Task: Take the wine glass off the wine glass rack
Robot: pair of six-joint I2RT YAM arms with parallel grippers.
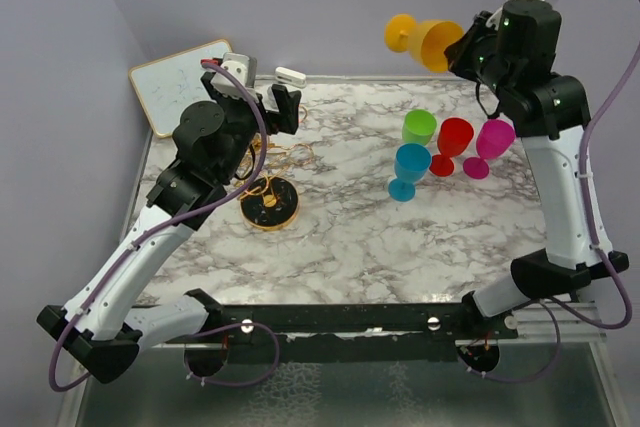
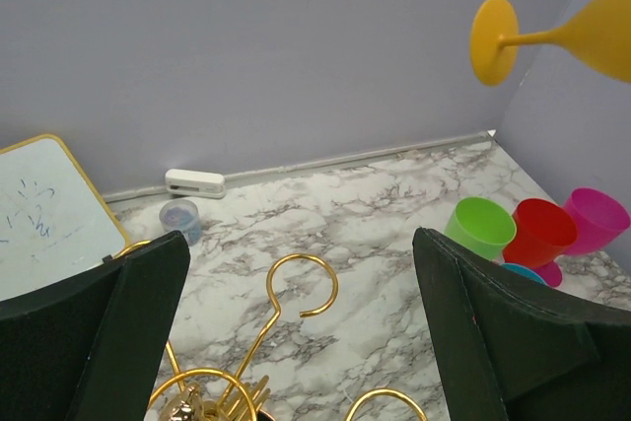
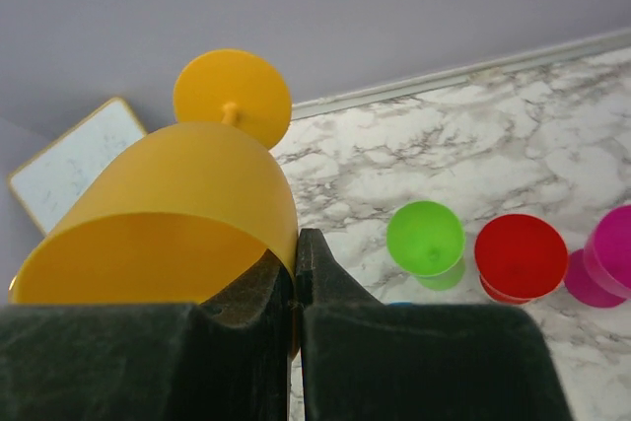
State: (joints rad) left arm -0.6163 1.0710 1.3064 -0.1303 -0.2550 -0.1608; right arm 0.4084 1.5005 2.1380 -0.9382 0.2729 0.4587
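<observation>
My right gripper (image 1: 462,47) is shut on the rim of an orange wine glass (image 1: 424,39) and holds it on its side, high above the table, foot toward the left. In the right wrist view the glass (image 3: 168,204) has its wall pinched between my fingers (image 3: 325,273). The gold wire rack (image 1: 270,187) stands on its round black base at the table's left-middle, with no glass on its arms. My left gripper (image 1: 278,107) is open and empty just above the rack; its hooked arm (image 2: 296,288) shows between my fingers (image 2: 493,322).
Green (image 1: 419,127), red (image 1: 454,137), magenta (image 1: 493,142) and blue (image 1: 410,167) wine glasses stand on the right of the marble table. A whiteboard (image 1: 180,85) leans at the back left. A white eraser (image 1: 290,75) and a small blue cup (image 2: 180,216) lie by the back wall.
</observation>
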